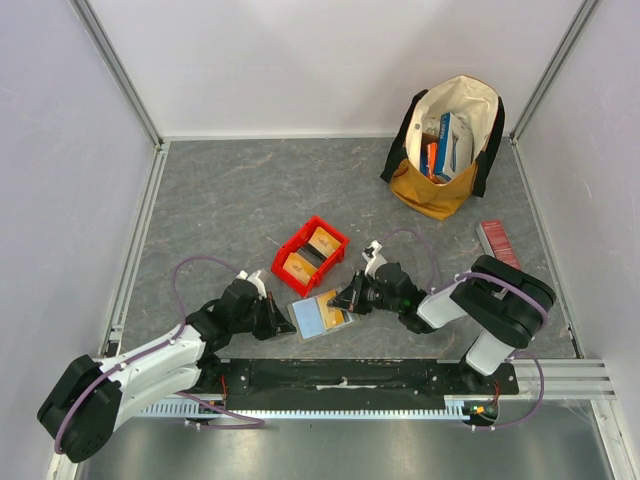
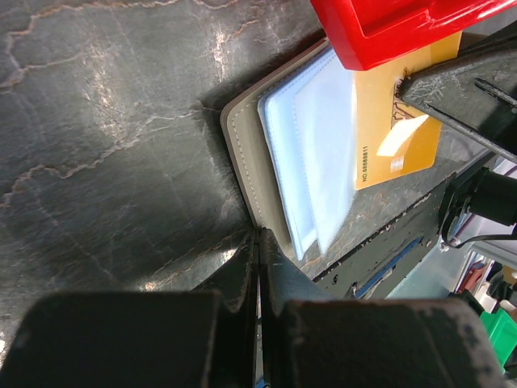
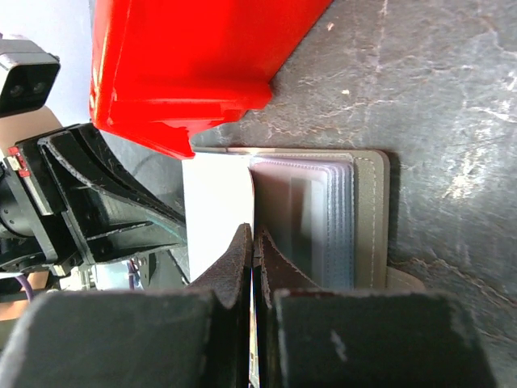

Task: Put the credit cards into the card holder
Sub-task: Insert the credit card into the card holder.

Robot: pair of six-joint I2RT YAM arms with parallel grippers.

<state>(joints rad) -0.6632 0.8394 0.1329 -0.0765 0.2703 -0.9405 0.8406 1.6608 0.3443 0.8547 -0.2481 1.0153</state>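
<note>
Shut tight, the left claw (image 2: 260, 241) rests its tip at the near edge of the card holder (image 2: 240, 153), which lies open and flat on the grey marbled table (image 2: 105, 121). Opposite it, the right claw (image 3: 254, 242) is likewise pinched closed, its tip down on the holder's inner pages beside the stack of clear sleeves (image 3: 311, 218). Whether a card is caught between its fingers cannot be told. A tan card (image 2: 401, 141) lies on the holder's far page, partly under that claw. Just behind the holder sits a red bin (image 1: 336, 243) with more tan cards (image 1: 323, 240) inside. Well apart, toward the back right corner, a cream and mustard tote bag (image 1: 440, 192) stands with colourful boxes (image 1: 445, 140) in it. A long red ribbed box (image 1: 497, 243) lies near the right wall.
</note>
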